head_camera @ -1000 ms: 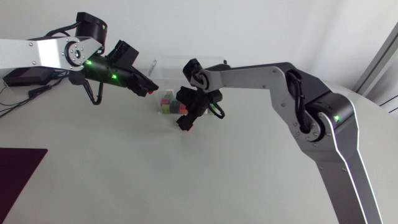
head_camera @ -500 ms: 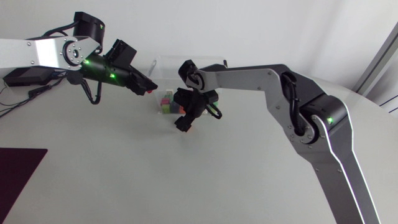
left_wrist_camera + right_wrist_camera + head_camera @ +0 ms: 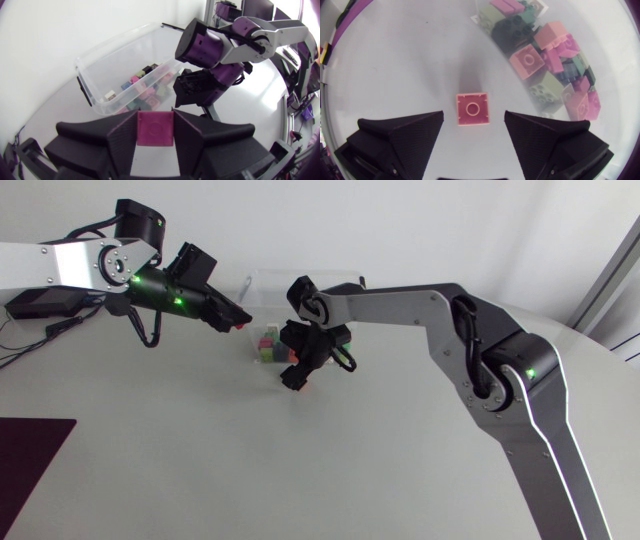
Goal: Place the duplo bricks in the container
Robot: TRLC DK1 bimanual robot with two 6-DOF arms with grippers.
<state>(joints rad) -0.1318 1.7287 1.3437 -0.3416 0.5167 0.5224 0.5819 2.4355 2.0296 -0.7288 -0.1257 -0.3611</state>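
Note:
A clear plastic container (image 3: 262, 284) at the table's back middle holds several coloured duplo bricks (image 3: 268, 345). My left gripper (image 3: 241, 323) hovers just left of the container (image 3: 118, 59), shut on a small red-pink brick (image 3: 155, 131). My right gripper (image 3: 296, 378) points down at the table in front of the container. In the right wrist view it (image 3: 473, 116) stands open, with a red-pink brick (image 3: 472, 108) lying on the table between its fingers, neither one touching it. The bricks in the container (image 3: 552, 52) lie just ahead and to the side.
A black device (image 3: 42, 302) with cables sits at the far left edge. A dark mat (image 3: 28, 455) covers the near left corner. My right arm (image 3: 420, 305) stretches across the table's back right.
My right gripper has stayed in place over the loose brick, its fingers narrowing a little. The left arm has barely moved with its brick.

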